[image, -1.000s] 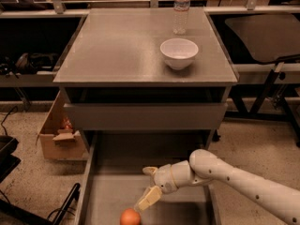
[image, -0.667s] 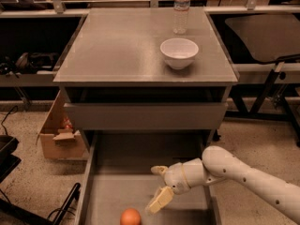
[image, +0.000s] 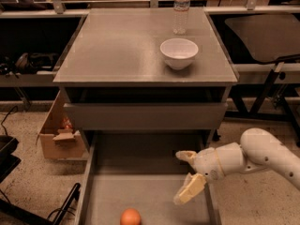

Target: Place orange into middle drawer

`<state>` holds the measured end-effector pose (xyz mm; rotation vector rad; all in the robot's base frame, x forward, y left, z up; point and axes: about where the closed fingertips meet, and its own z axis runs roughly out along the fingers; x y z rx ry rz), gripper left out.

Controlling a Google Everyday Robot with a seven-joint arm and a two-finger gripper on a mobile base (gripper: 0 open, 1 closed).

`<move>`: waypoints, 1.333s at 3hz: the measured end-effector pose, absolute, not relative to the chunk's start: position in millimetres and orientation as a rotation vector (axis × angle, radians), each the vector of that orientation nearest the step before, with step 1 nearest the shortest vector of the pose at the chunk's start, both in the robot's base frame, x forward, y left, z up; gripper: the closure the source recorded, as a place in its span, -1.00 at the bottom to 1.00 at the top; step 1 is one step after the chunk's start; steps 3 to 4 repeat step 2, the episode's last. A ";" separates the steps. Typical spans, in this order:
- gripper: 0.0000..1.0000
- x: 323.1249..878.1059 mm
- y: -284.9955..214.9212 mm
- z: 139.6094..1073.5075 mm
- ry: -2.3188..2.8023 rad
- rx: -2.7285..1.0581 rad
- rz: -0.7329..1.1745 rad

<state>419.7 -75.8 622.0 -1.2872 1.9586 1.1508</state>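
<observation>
Shifted right since a second ago: cream two-finger gripper (image: 187, 175), jaws wide and empty — apparently after release — over the right of the long grey metal middle drawer (image: 140, 196); small round orange (image: 130, 217) rests on its near floor.

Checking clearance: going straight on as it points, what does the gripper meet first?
Probably the thin left wall of the long grey metal middle drawer. The open gripper points left, seemingly clear of the small round orange; depth unclear.
</observation>
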 end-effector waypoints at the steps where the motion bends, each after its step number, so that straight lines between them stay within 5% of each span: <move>1: -1.00 411.0 -120.1 692.0 2.007 -1.282 1.019; 2: -1.00 396.7 -136.0 734.3 2.126 -1.218 0.786; 4: -1.00 396.7 -136.0 734.3 2.126 -1.218 0.786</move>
